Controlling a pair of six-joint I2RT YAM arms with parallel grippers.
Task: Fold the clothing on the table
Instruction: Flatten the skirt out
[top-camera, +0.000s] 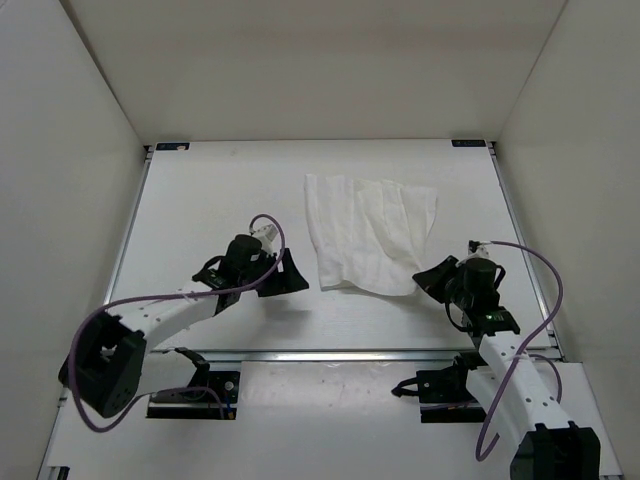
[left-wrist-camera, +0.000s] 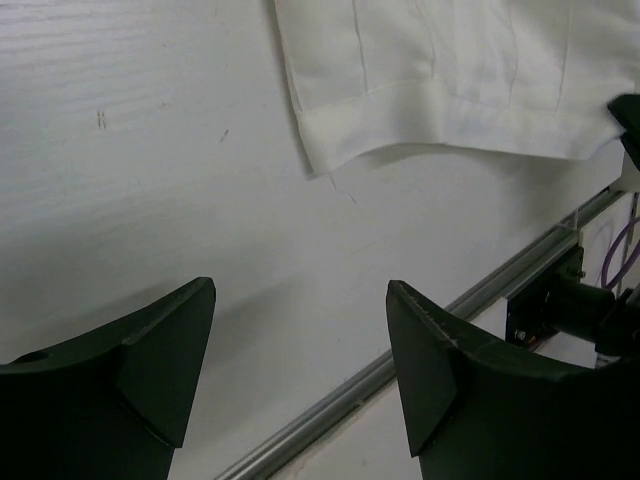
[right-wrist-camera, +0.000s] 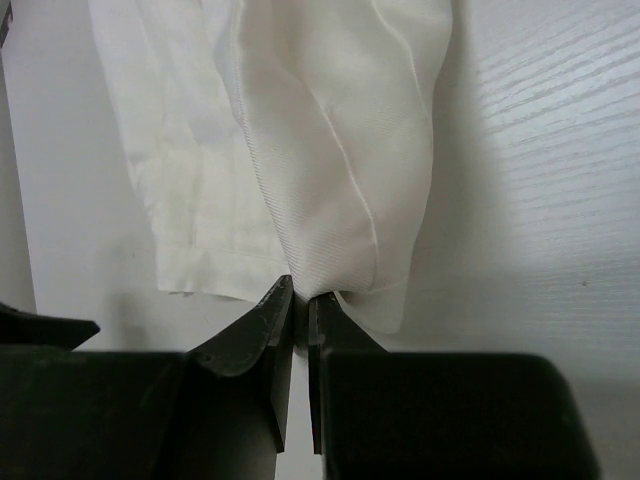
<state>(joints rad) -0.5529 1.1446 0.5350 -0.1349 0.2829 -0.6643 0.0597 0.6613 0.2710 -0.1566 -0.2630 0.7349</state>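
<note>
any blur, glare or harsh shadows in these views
Top external: soft even light, the wrinkled white thin fabric garment barely stands out from the matte white table. Left wrist: the left tool is dark and underexposed, soft shadow under the garment's hem. Right wrist: weave crisp, right tool near black.

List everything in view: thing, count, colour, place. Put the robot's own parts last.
clothing: one, white, wrinkled, lying right of centre on the table.
table: one, white, under everything.
rails: thin, silver, along the table's edges.
brackets: two, dark, at the far corners.
walls: three, white, around the table.
cables: purple, one looping off each arm.
arms: two, white and black, at the near edge.
left hand: one, black, open over bare table, left of the clothing.
right hand: one, black, shut on the clothing's near right corner.
</note>
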